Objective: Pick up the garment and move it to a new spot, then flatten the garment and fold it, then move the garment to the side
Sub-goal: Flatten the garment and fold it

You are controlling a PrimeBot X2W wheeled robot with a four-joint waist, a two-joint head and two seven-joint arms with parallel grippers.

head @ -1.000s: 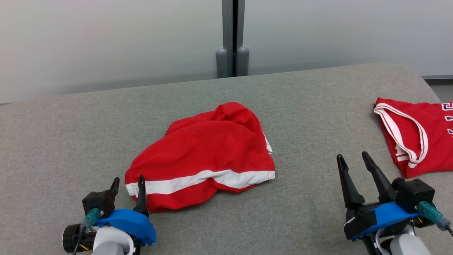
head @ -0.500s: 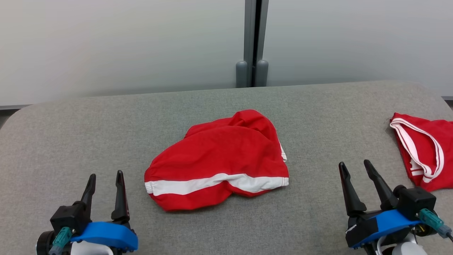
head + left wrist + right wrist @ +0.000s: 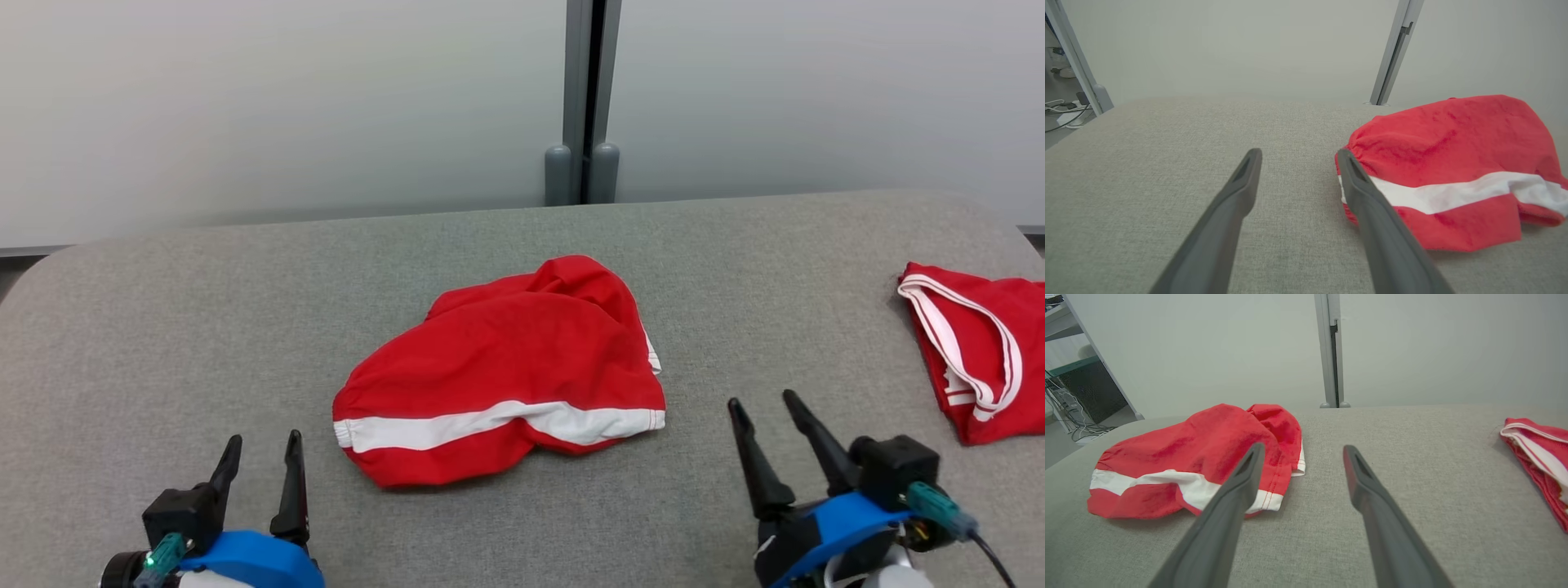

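Midway across the grey fabric-topped bench [image 3: 163,327]: the crumpled red cloth garment with a white band [image 3: 498,367], heaped and creased, not yet flattened. Just off its near-left corner, the left tool [image 3: 265,438], dark fingers apart, clamped on nothing, clear of the cloth. Further off on the near-right side, the right tool [image 3: 762,398], likewise spread and empty. At the bench's right edge, a second red garment with white trim [image 3: 1024,327], well apart from the first. Behind, a grey upright post [image 3: 584,98] between pale panels.

Likely risks from here: pinching only the top layer of the heap, so dragging or unrolling it instead of lifting it whole; catching the bench fabric with a low fingertip; reaching for the wrong red garment, given the matching colours.

Count: two garments, two tools, one bench, one post.
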